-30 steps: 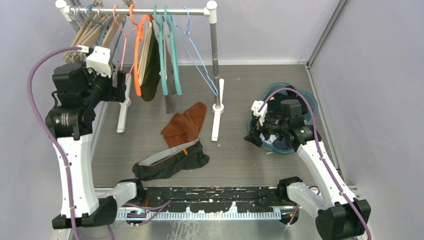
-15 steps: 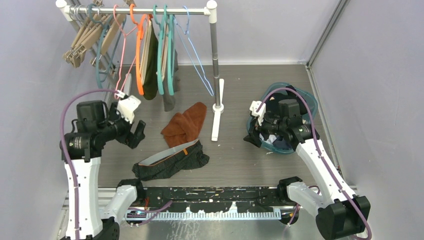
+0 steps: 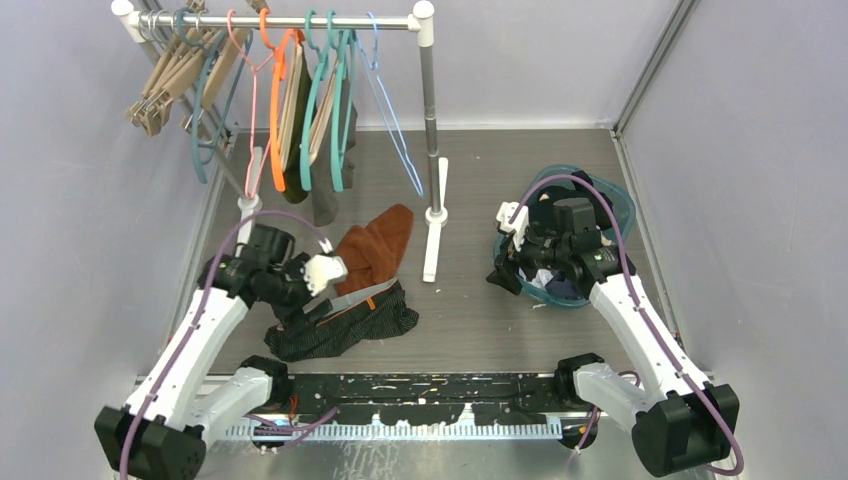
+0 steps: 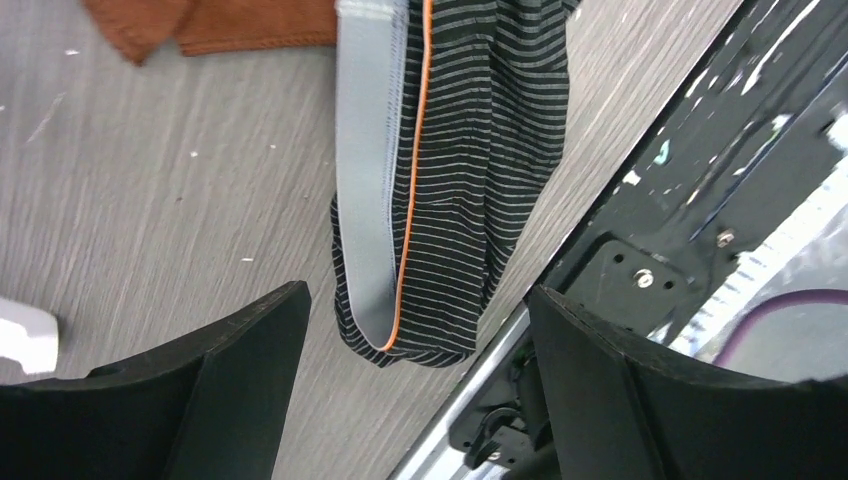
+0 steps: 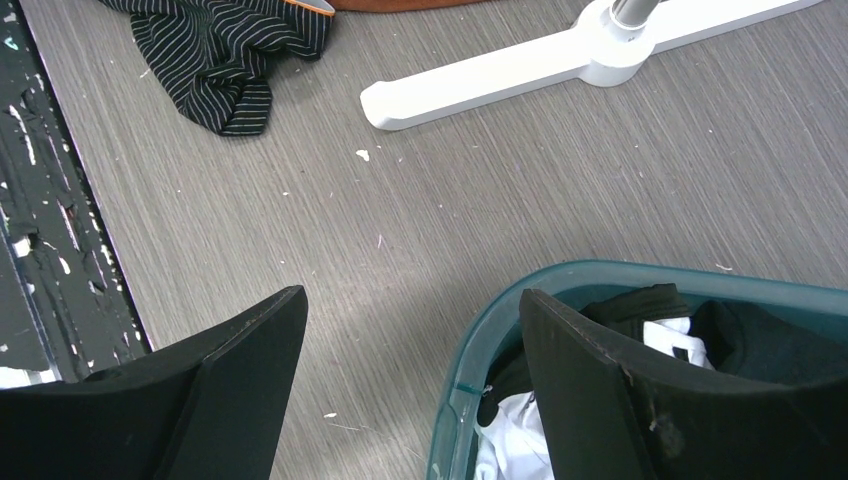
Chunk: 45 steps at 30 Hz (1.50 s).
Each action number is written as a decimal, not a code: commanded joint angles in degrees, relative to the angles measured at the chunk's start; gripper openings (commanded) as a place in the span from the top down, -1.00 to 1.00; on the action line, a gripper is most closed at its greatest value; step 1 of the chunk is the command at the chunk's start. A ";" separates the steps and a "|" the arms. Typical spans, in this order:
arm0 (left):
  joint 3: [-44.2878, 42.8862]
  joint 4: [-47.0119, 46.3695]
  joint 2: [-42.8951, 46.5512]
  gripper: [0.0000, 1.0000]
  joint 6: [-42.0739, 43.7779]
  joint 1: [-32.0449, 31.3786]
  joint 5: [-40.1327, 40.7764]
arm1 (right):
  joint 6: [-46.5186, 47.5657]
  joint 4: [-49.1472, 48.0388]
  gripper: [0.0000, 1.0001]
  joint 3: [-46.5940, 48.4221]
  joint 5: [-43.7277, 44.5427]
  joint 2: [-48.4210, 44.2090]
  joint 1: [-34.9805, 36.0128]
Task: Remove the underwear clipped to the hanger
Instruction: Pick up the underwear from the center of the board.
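Operator: Underwear (image 3: 298, 160) from above: where does it sit?

Observer: Two pairs, olive and grey, hang on hangers (image 3: 275, 120) left of the rack's (image 3: 428, 120) post. A striped pair (image 3: 345, 322) lies loose on the table (image 3: 500, 330) in front of the rack's foot, near a rust cloth (image 3: 378, 243). The left gripper (image 3: 303, 305) hovers low over that pair's left end. My guess is that it means to pick it up.

Operator: And the left wrist view?

Observer: Jaws wide, holding nothing. The waistband end of the striped pair lies below and between the fingers (image 4: 230, 380). As far as I can tell they are not touching it.

Operator: Right wrist?

Observer: The right gripper (image 5: 410, 300) is spread wide too, and empty. It hangs above the rim of the basket (image 5: 470, 380) that stands right of the rack. I judge it is parked there, out of the way. The striped pair is well apart from it, left of the rack's foot.
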State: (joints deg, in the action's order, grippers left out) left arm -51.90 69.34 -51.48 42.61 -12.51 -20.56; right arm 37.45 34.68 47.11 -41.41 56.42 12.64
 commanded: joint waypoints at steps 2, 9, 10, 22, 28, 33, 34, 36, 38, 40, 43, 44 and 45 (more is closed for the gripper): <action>5.61 -10.85 -5.38 -0.66 1.36 -7.45 10.81 | 0.47 -2.23 -0.68 0.35 0.42 0.33 0.21; 8.96 -18.60 -14.68 -0.73 0.49 -9.86 11.90 | 0.47 -2.26 -0.68 0.26 0.71 0.62 0.24; 9.45 -19.61 -15.64 -0.73 0.47 -10.20 12.15 | 0.48 -2.25 -0.68 0.22 0.79 0.69 0.19; 14.29 -25.62 -20.85 -0.56 -0.97 -12.96 11.41 | 0.52 -2.33 -0.68 0.08 1.07 0.47 0.23; 16.32 -26.69 -20.35 -0.14 -2.48 -13.46 12.16 | 0.59 -2.34 -0.68 0.08 1.24 0.70 0.22; 16.39 -25.08 -17.22 0.32 -2.69 -13.42 11.81 | 0.48 -2.50 -0.68 0.00 1.33 0.86 0.24; 16.28 -24.55 -16.51 0.41 -2.40 -13.42 11.73 | 0.50 -2.51 -0.68 0.00 1.33 0.86 0.19; 15.50 -22.93 -14.73 0.66 -2.19 -13.41 11.49 | 0.40 -2.56 -0.68 -0.05 1.17 0.93 0.23; 14.10 -19.75 -12.87 0.88 -1.68 -13.43 10.38 | 0.14 -2.92 -0.68 -0.08 0.96 1.03 0.20; 12.22 -16.59 -10.51 0.95 -0.85 -13.42 8.71 | -0.10 -3.10 -0.68 -0.01 0.41 1.06 0.24; 8.95 -12.88 -6.09 0.99 -0.30 -13.51 6.52 | -0.65 -3.94 -0.68 0.02 -1.01 1.24 0.38; 7.79 -12.04 -5.32 1.00 0.12 -13.44 5.81 | -0.95 -4.17 -0.68 0.23 -1.26 1.28 0.62; 6.80 -11.33 -3.87 0.99 0.63 -13.45 4.89 | -0.95 -4.13 -0.68 0.66 -1.32 1.50 1.05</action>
State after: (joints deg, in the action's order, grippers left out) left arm -39.35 52.80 -60.42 41.23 -25.80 -10.92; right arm 37.30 33.80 46.92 -40.45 57.71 12.71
